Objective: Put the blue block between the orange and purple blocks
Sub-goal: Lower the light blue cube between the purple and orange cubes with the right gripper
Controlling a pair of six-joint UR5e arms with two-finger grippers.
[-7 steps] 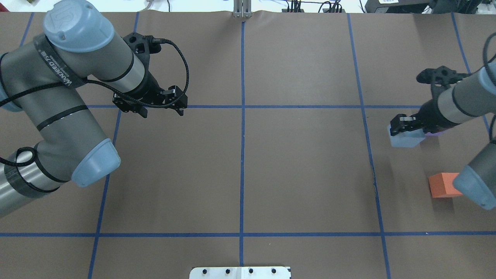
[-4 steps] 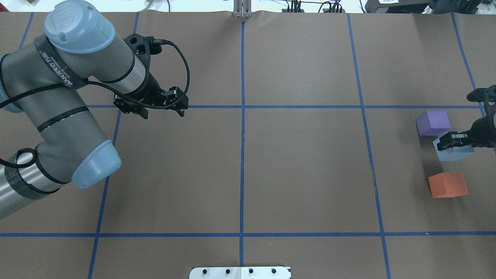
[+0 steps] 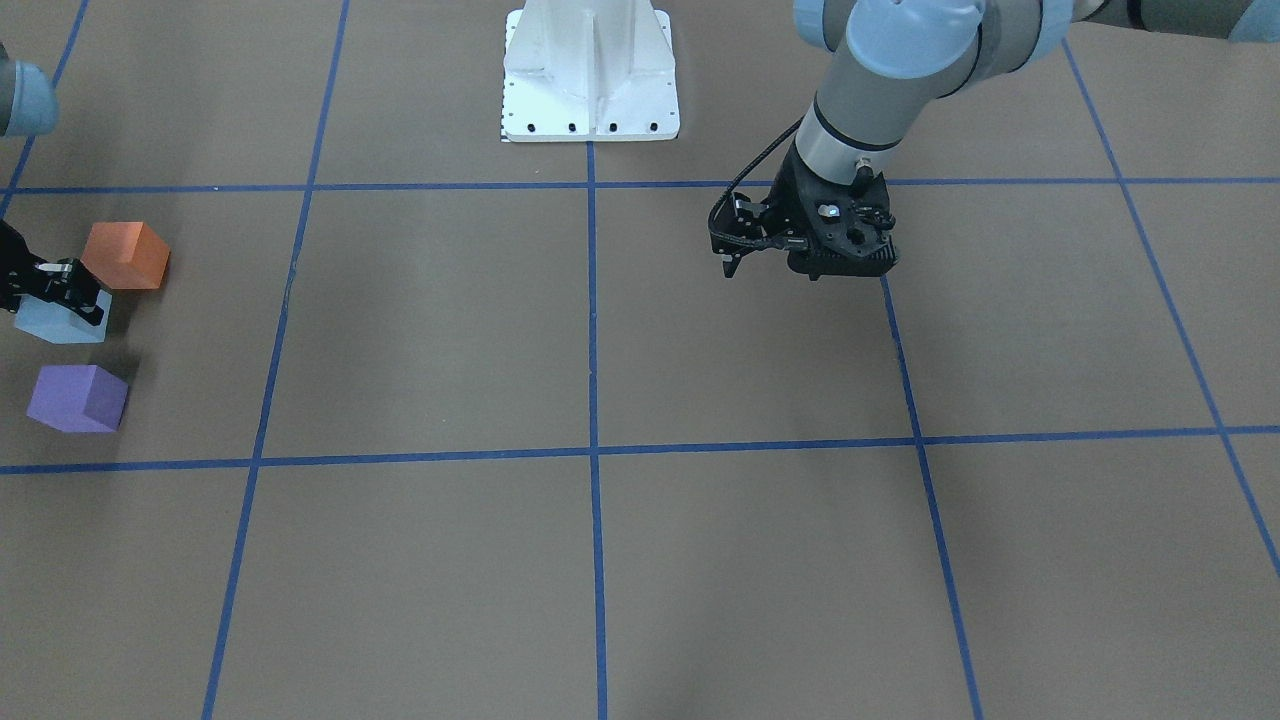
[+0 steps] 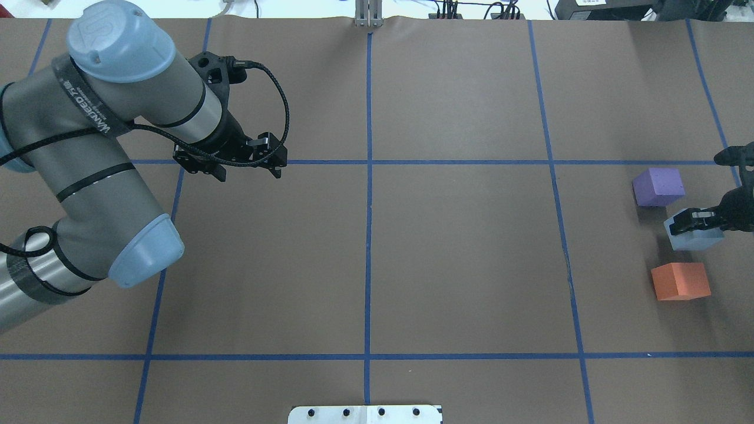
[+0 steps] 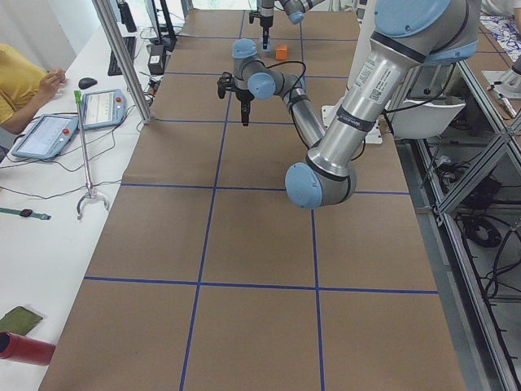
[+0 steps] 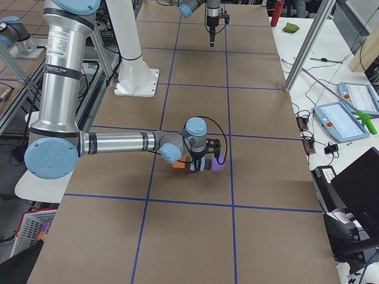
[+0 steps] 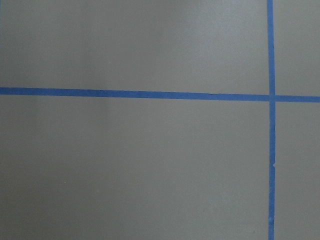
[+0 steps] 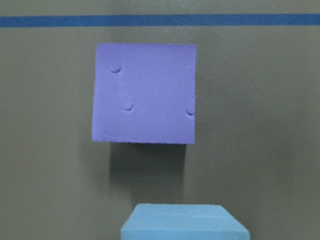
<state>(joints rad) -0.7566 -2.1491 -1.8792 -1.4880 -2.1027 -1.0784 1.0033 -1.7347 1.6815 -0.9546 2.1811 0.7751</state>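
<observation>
The blue block [image 4: 694,237] is held between the purple block [image 4: 658,186] and the orange block [image 4: 680,281] near the table's right edge, apart from both. My right gripper [image 4: 698,221] is shut on it from above. I cannot tell whether the block touches the table. In the front view the blue block [image 3: 58,322] sits between the orange block [image 3: 125,255] and the purple block [image 3: 77,398]. The right wrist view shows the purple block [image 8: 144,93] ahead and the blue block's top [image 8: 185,224] at the bottom edge. My left gripper [image 4: 247,164] is open and empty, far off at the left.
Brown paper with a blue tape grid [image 4: 369,162] covers the table. The white robot base plate [image 3: 590,70] stands at the robot's side. The left arm's big elbow [image 4: 144,250] hangs over the table's left part. The left wrist view shows only paper and tape.
My right gripper carried the blue block from beside the purple block toward the table's right edge, into the gap between purple and orange. The left arm barely moved.
</observation>
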